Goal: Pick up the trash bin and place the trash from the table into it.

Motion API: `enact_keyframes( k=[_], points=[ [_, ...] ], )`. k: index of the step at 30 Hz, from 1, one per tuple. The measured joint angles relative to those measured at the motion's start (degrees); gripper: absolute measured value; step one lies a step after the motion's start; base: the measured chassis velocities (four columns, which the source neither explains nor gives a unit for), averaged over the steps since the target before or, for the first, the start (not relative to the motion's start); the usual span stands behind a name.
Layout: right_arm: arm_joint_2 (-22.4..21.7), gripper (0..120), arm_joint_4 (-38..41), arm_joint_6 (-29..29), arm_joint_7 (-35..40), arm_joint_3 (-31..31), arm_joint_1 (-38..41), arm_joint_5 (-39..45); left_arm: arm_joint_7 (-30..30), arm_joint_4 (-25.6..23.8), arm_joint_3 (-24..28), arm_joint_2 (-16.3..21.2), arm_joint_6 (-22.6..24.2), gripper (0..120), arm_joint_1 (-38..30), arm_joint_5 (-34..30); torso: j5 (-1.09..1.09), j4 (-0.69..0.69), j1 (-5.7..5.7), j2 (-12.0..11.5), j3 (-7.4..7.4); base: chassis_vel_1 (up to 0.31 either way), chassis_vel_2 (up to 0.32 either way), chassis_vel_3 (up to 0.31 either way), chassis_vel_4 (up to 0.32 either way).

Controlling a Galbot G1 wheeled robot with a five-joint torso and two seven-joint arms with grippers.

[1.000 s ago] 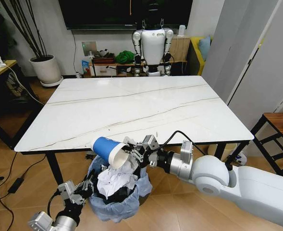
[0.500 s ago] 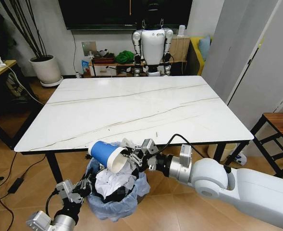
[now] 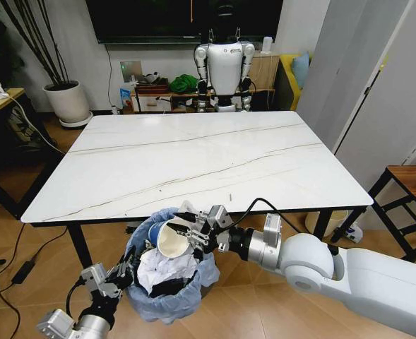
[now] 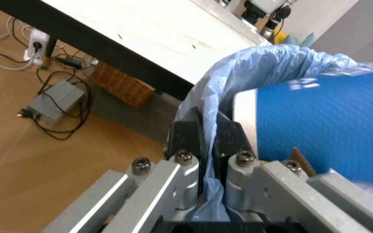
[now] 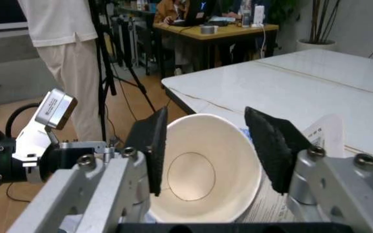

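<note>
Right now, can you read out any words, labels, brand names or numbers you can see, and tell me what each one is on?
None can be read.
Blue paper cup, being let go into the trash bin by the right gripper: white marks on its side, too blurred to read.
White printed sheet beside the cup: small print, too small to read.
The left gripper is clamped on the bin's blue bag: no label shows.

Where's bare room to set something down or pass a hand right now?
The table top is bare from edge to edge. The crowded spot is below its near edge: the trash bin is heaped with paper, the right pincer is letting go of the paper cup over its mouth, and the left pincer clamps the bag rim.
</note>
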Motion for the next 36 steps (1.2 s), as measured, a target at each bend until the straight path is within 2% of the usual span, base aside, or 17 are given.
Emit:
enact_keyframes(
  k=[3,5,36],
  points=[
    [-0.14,60,0.19,0.02,-0.01,-0.22,-0.06,-0.05,-0.01,0.09,-0.05,-0.05,0.0,0,-0.03,-0.03,0.0,0.0,0.0,0.0,0.0,0.0,0.0,0.0,0.0],
    [-0.34,63,0.38,0.05,-0.01,-0.23,-0.22,-0.09,-0.01,0.09,-0.08,-0.09,0.0,0,-0.04,-0.04,0.0,0.0,0.0,0.0,0.0,0.0,0.0,0.0,0.0],
    [-0.35,83,3.24,-0.24,0.25,-1.74,-0.08,0.11,0.02,1.61,0.09,-0.58,-0.01,0,-0.56,0.33,0.0,0.0,0.0,0.0,0.0,0.0,0.0,0.0,0.0]
  ],
)
